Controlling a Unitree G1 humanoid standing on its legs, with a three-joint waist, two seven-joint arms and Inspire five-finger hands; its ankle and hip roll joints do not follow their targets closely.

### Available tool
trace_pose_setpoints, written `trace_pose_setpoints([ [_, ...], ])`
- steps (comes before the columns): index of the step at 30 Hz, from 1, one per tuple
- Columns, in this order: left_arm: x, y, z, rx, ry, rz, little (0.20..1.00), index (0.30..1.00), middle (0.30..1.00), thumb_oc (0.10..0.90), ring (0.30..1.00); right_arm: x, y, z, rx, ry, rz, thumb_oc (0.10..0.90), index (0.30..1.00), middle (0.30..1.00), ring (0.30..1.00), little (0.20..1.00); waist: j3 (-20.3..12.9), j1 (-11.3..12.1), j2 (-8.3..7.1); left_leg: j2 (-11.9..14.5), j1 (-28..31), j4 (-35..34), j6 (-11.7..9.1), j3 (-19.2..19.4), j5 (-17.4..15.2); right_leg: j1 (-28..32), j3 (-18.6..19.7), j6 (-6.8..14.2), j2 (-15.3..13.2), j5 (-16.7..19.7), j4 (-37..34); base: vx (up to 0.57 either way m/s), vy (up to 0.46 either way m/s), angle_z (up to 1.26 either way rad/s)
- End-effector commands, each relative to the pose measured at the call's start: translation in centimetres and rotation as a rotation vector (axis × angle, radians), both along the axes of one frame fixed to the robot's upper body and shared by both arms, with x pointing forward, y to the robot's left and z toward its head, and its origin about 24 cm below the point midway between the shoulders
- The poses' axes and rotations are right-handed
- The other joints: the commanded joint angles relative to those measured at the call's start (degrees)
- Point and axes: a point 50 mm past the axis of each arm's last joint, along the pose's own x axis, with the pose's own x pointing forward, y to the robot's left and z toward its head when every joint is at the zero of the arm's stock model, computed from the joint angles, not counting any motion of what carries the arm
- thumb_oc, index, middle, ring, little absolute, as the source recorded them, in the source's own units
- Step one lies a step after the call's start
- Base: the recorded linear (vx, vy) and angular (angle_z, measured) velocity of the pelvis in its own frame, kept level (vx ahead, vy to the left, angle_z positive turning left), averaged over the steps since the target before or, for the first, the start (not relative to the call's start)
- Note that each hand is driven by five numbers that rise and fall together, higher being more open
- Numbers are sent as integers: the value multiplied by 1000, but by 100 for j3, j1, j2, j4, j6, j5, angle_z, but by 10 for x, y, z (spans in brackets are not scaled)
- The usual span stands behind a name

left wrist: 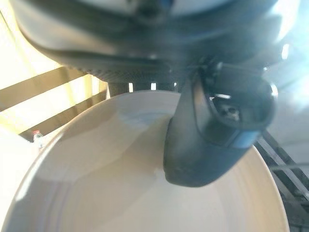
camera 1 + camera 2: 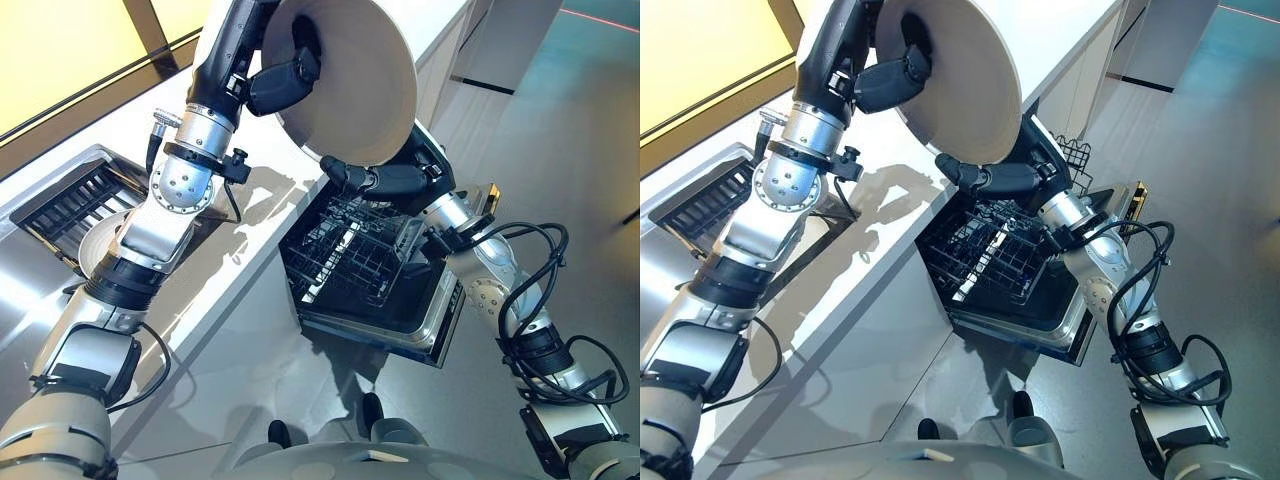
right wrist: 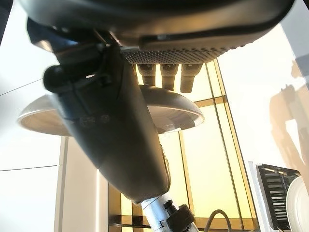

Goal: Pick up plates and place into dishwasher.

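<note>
My left hand holds a large white plate tilted high above the counter edge. Its thumb is curled over the plate's inner face, with the fingers behind the plate. My right hand reaches up from below to the plate's lower rim. Its thumb stands out straight on one side of the rim and its straight fingers lie on the other side. Under both hands the dishwasher's black wire rack is pulled out over the open door.
A second white plate lies by a dark drying rack in the steel sink area at the left. The white counter runs diagonally between the sink and the dishwasher. Grey floor lies to the right.
</note>
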Motion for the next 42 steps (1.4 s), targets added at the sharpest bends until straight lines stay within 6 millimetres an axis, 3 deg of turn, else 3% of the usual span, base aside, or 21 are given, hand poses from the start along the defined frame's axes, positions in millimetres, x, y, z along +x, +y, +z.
trace_pose_setpoints([
  [1,2,4,22,-57,-138,6,200,300,300,100,300,-14,6,60,185,-285,75,751,858,858,858,851,-732,-74,-50,-440,54,11,283,-101,-347,256,-102,0,436,-128,44,0,0,0],
  [2,2,5,19,-55,-129,6,200,300,300,100,300,-14,4,59,194,-280,66,536,674,674,674,636,-732,-80,-49,-440,58,11,284,-97,-347,257,-93,-2,440,-125,43,0,0,0],
  [3,3,4,17,-54,-122,5,200,300,300,100,300,-14,3,59,202,-278,55,191,378,378,378,291,-732,-85,-48,-438,60,11,285,-92,-348,257,-85,-3,442,-123,43,3,10,-3],
  [4,3,4,16,-54,-120,4,200,300,300,100,300,-13,3,59,207,-278,49,100,300,300,300,200,-732,-88,-48,-438,61,11,286,-90,-349,258,-82,-2,443,-123,42,-1,8,-4],
  [25,11,16,-14,-87,-3,63,200,300,300,100,300,-12,-11,57,267,-291,-47,100,300,300,300,200,-725,-68,-38,-435,78,11,298,-50,-355,267,-94,10,432,-99,24,0,0,0],
  [27,12,16,-16,-88,16,66,496,554,554,396,554,-11,-11,56,252,-293,-61,100,300,300,300,200,-724,-62,-37,-438,75,11,299,-51,-351,266,-102,9,431,-97,23,0,0,0],
  [28,12,16,-16,-86,21,65,900,900,900,800,900,-11,-12,56,248,-293,-64,100,300,300,300,200,-723,-60,-37,-437,77,11,301,-51,-352,267,-108,11,429,-97,23,0,0,0],
  [32,10,21,-21,-81,54,58,900,900,900,800,900,-10,-18,54,208,-292,-113,100,300,300,300,200,-714,-32,-40,-436,77,11,298,-69,-353,271,-139,20,416,-97,22,0,0,0],
  [42,-9,34,-34,-86,212,-73,900,900,900,800,900,-13,-57,42,110,-274,-303,100,300,300,300,200,-654,84,-48,-432,62,11,302,-180,-337,288,-228,33,396,-98,26,0,0,0],
])
